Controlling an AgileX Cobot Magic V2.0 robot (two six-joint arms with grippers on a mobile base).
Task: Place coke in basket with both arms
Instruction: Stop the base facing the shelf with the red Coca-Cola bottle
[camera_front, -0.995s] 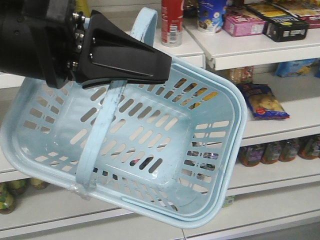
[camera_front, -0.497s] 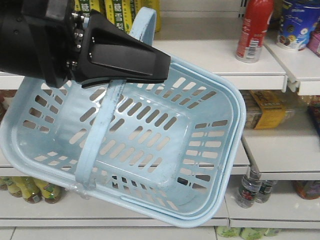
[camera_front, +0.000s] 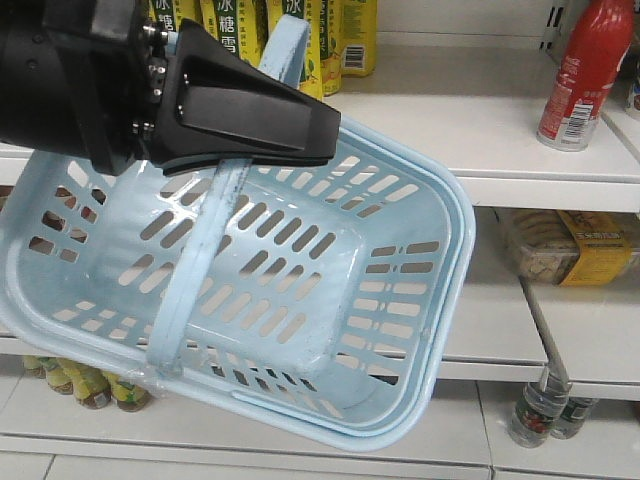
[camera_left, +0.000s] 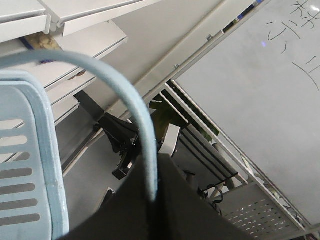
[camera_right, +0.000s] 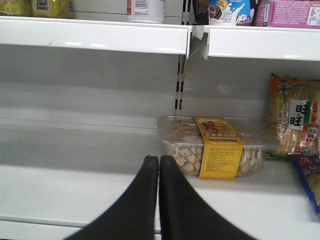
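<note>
Left gripper (camera_front: 333, 135) clamps hoop handle (camera_front: 198, 262) of slotted basket (camera_front: 405, 300).

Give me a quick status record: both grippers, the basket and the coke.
left gripper: shut on the basket's handle
basket: lifted, tilted, nothing in it
right gripper: shut, holding nothing, pointed at a shelf with a snack box
coke: upright on the top shelf, up and right of the basket, not grasped
</note>
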